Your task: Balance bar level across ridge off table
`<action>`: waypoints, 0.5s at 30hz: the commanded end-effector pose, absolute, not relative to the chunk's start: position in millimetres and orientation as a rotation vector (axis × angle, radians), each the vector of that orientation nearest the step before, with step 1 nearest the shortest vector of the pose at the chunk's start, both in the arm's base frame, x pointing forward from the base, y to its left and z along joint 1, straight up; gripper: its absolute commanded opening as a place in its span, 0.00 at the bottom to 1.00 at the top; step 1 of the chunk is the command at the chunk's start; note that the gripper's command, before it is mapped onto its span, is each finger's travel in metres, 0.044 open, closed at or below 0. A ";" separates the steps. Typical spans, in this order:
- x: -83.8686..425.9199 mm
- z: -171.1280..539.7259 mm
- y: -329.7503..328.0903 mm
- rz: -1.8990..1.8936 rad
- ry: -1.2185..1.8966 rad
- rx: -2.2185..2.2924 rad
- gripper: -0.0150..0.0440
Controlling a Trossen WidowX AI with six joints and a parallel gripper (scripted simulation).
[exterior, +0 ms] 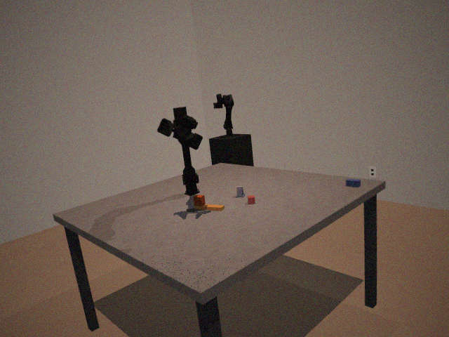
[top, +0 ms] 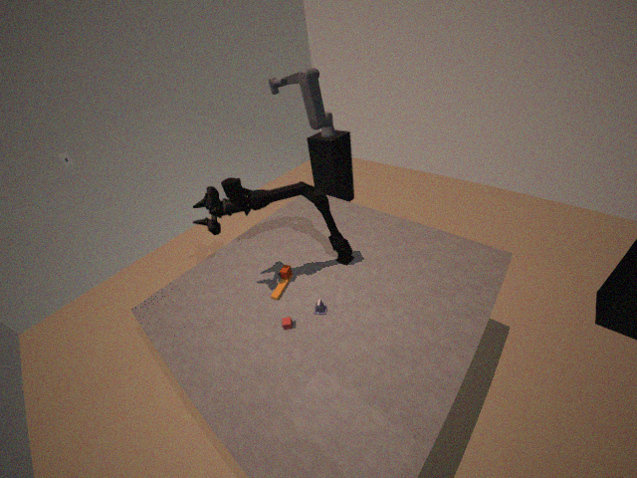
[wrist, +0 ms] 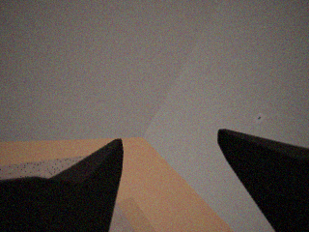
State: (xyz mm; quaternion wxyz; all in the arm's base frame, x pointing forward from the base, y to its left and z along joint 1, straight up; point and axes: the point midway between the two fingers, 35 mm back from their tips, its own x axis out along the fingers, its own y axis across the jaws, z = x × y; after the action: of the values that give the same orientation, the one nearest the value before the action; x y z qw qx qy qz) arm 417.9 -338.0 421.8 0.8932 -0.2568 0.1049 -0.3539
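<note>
The yellow-orange bar (top: 280,289) (exterior: 216,208) lies on the table, with an orange block (top: 285,272) (exterior: 198,200) on its end nearer the arm's base. The small grey-lavender ridge (top: 320,307) (exterior: 239,192) stands apart from the bar, with nothing on it. My gripper (top: 194,214) (wrist: 170,140) is open and empty, high above the table and well away from the bar. In the wrist view only wall, floor and a table corner show beyond the fingers. In the exterior view the fingers point roughly toward the camera.
A small red cube (top: 286,323) (exterior: 250,199) sits on the table near the ridge. A blue block (exterior: 353,182) lies by the table's right corner in the exterior view. A second arm stands on a black pedestal (top: 331,164) (exterior: 231,150) behind the table.
</note>
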 end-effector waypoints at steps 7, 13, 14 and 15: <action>428.9 346.8 -308.7 -0.559 0.501 -0.488 0.79; 425.9 303.3 -284.4 -0.443 0.675 -0.458 0.79; 424.7 296.4 -280.1 -0.423 0.704 -0.452 0.79; 423.2 289.6 -275.6 -0.402 0.732 -0.447 0.79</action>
State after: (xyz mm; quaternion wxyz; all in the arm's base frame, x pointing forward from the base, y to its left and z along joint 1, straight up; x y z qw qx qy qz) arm 426.2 -286.6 308.8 0.8948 -0.2209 0.3190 -0.2207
